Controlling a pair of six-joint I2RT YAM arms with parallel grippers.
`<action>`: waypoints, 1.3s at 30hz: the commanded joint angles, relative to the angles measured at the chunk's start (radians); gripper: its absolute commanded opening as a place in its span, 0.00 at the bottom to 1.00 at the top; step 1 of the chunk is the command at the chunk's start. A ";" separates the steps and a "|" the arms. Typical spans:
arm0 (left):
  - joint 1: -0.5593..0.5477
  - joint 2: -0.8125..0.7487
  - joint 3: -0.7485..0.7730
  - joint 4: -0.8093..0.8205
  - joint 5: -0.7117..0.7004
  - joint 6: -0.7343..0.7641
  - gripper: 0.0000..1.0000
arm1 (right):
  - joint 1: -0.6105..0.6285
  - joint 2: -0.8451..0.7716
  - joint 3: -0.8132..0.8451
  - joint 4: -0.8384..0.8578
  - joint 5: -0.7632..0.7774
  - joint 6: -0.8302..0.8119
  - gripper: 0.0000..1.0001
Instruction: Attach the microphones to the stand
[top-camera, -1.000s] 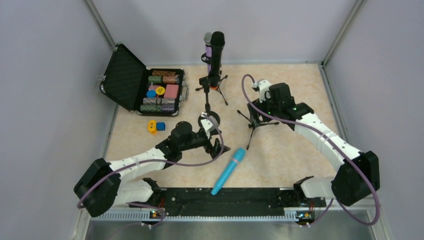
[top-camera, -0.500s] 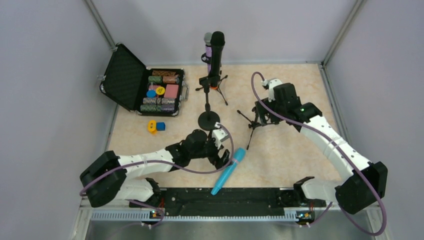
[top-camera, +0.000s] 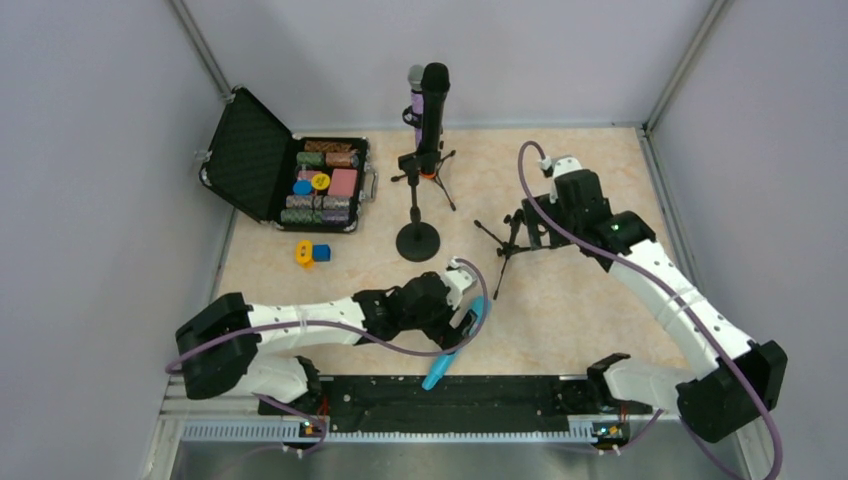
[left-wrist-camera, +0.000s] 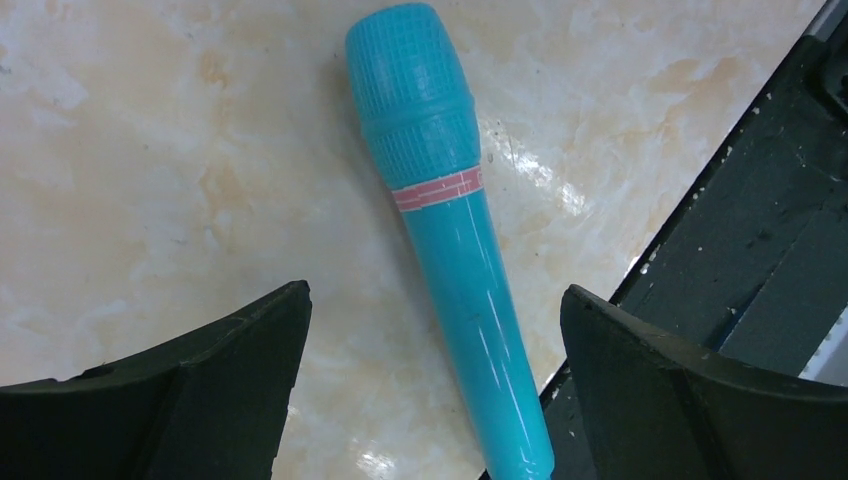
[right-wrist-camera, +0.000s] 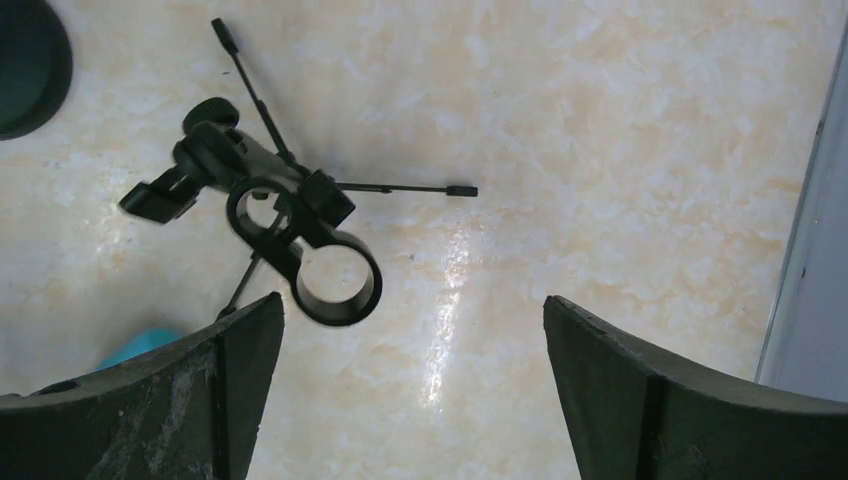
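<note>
The light blue microphone lies flat near the table's front edge, its tail over the black rail. My left gripper hangs open just above it, one finger on each side of the handle, not touching. A small black tripod stand with an empty ring clip stands mid-right. My right gripper is open beside it, holding nothing. At the back, the black microphone and the purple microphone stand upright above another tripod.
A round-base stand stands mid-table. An open black case of chips sits back left, with yellow and blue pieces in front of it. A black rail runs along the near edge. Grey walls close in the sides.
My left gripper moved toward the near edge, away from the round-base stand, to over the blue microphone. My right gripper opened wider and drew back to the right of the small tripod.
</note>
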 joint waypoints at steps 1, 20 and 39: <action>-0.072 0.016 0.070 -0.158 -0.092 -0.078 0.99 | 0.010 -0.131 -0.015 0.096 -0.094 0.038 0.99; -0.236 0.217 0.184 -0.375 -0.223 -0.196 0.64 | -0.017 -0.190 -0.080 0.261 -0.400 0.211 0.99; -0.210 0.171 0.196 -0.256 -0.029 -0.116 0.00 | -0.073 -0.171 -0.056 0.316 -0.496 0.262 0.99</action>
